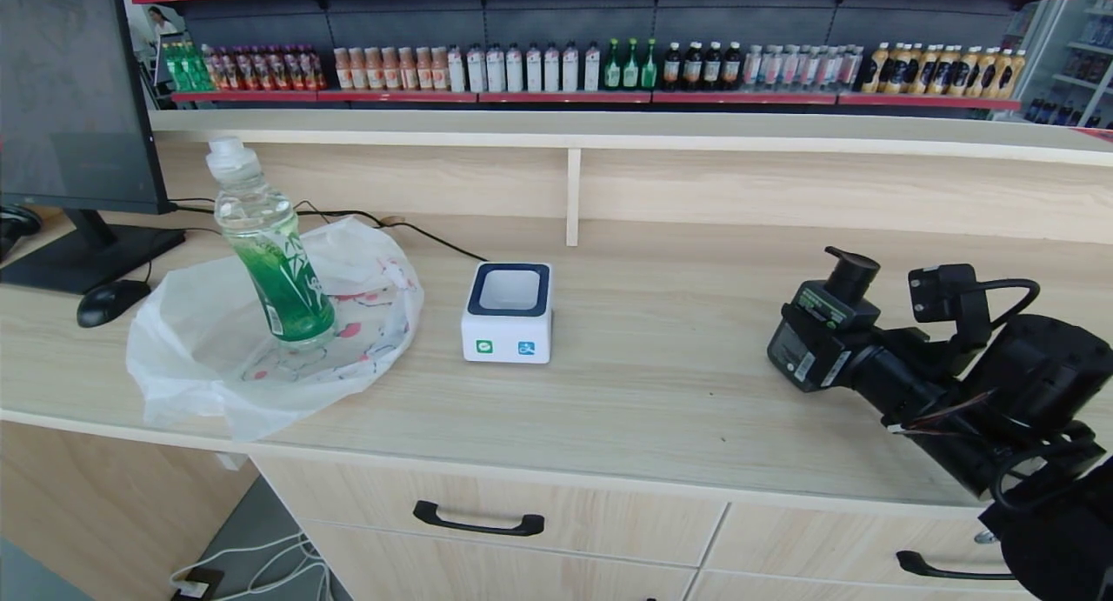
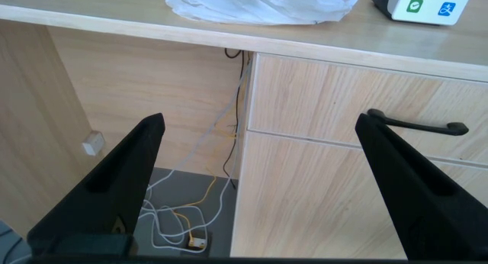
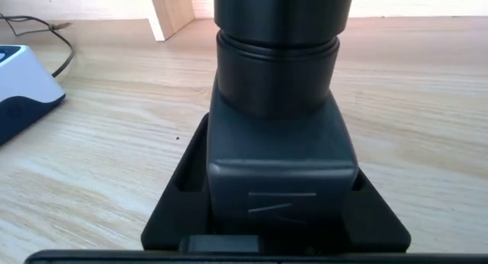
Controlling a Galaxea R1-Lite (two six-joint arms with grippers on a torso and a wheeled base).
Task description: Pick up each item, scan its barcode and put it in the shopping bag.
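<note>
A clear bottle with a green label (image 1: 278,262) stands upright inside the open white shopping bag (image 1: 200,340) on the left of the counter. The white barcode scanner (image 1: 509,314) sits mid-counter; its corner (image 2: 419,3) and the bag (image 2: 252,4) also appear in the left wrist view. My right gripper (image 1: 817,331) hovers over the counter's right side, shut on a black bottle (image 3: 274,104) whose cap points up. My left gripper (image 2: 259,123) hangs open in front of the counter edge, facing the drawer fronts, with nothing between its fingers.
A monitor (image 1: 69,96) and a mouse (image 1: 109,301) stand at the counter's far left, with cables behind the bag. A raised wooden ledge (image 1: 609,140) runs along the back. Drawers with black handles (image 1: 478,521) are below. Bare counter lies between scanner and right arm.
</note>
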